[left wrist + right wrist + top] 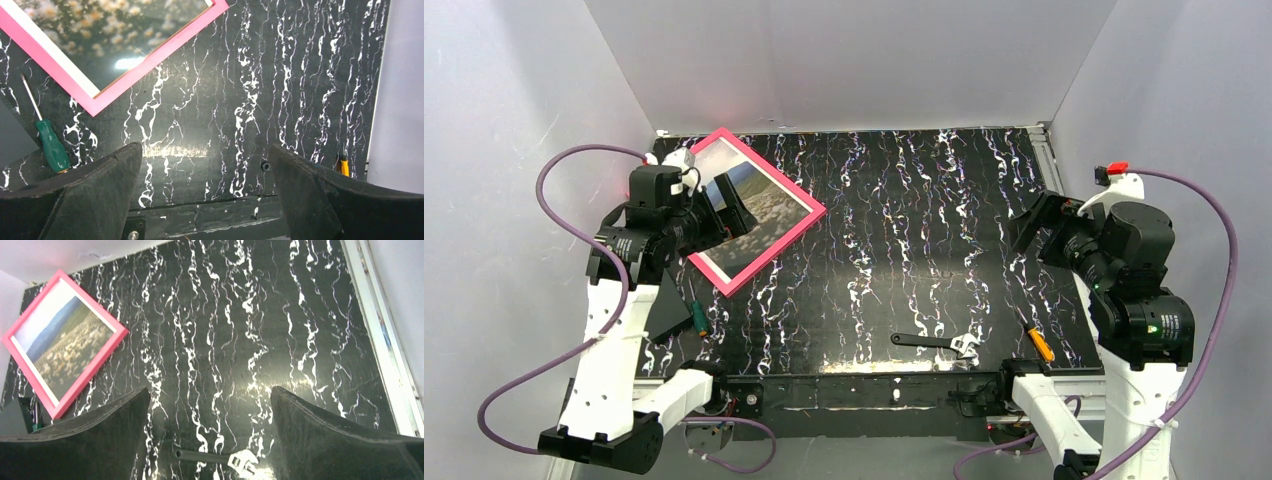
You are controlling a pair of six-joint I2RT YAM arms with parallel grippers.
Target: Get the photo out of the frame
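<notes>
Enclosing landscape photo (769, 208), pink frame (777, 251)

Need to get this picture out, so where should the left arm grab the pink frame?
Probably pinch the frame by its near pink corner, from above with the left gripper: it lies flat, face up, turned so that corner points at that arm.

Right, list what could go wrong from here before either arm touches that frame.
The frame lies flat, photo side up, so its back is likely underneath; flipping it with the open left end effector could let it slip. The green screwdriver lies near the frame's near corner and could be knocked. Glare on the photo suggests glazing that might crack if dropped.
</notes>
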